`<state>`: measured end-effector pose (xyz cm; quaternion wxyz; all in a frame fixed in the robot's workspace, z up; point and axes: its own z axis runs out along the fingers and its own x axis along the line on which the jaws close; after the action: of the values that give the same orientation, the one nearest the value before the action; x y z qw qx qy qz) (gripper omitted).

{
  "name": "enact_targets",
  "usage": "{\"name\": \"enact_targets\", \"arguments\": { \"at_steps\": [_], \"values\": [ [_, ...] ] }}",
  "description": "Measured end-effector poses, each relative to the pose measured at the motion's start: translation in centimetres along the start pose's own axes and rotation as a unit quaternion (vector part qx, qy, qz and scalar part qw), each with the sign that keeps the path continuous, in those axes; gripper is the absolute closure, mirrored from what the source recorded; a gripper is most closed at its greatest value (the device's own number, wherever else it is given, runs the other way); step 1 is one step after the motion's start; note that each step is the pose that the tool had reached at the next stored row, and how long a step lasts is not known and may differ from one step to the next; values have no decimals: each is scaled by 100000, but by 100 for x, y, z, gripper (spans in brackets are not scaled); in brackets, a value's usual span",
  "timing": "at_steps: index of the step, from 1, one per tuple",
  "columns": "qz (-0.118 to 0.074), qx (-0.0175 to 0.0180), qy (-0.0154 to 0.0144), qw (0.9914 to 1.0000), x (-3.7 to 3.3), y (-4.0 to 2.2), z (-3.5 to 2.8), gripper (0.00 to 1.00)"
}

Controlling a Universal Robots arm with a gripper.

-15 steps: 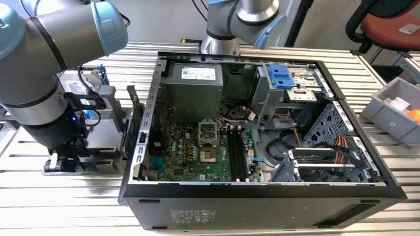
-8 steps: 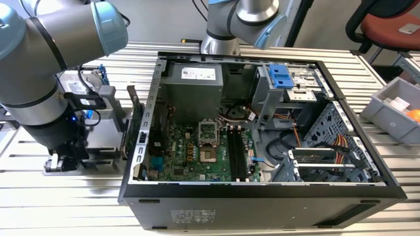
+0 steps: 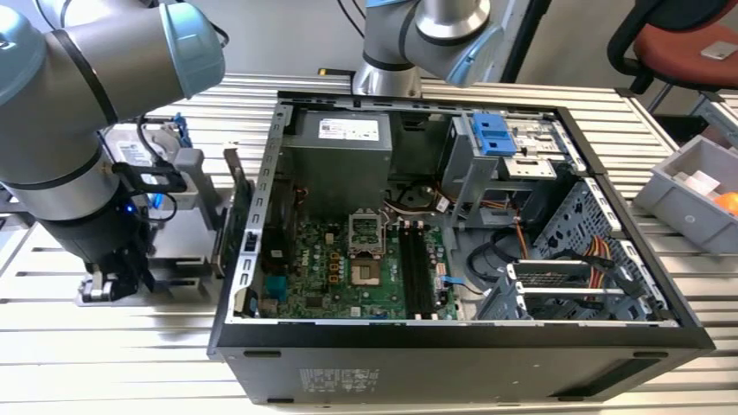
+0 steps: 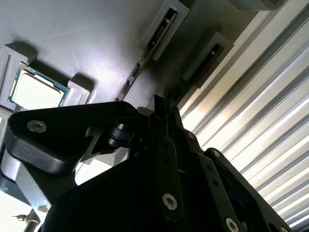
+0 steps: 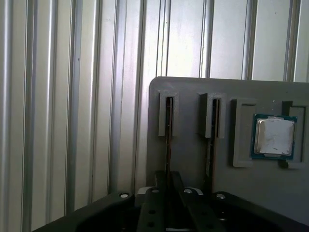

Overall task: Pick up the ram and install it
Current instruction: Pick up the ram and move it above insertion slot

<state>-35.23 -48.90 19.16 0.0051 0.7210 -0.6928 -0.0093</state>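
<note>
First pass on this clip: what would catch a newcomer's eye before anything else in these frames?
The open computer case with its green motherboard dominates the middle of the exterior view. At that view's left the arm reaches down beside the case, where in the first wrist view the claw sits at the ram standing edgewise in a grey holder, a processor chip alongside.

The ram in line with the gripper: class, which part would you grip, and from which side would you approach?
Probably the long top edge, near mid-length, coming straight down from above. The ram stands on edge in a slot of the grey holder, so that thin edge faces upward, and pinching across its two flat faces looks the surest hold.
</note>
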Motion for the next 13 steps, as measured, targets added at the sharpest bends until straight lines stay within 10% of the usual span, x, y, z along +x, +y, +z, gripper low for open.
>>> {"name": "enact_targets", "arguments": {
  "at_steps": [13],
  "values": [
    [0,-13,7,100000,0,0,0,100]
  ]
}}
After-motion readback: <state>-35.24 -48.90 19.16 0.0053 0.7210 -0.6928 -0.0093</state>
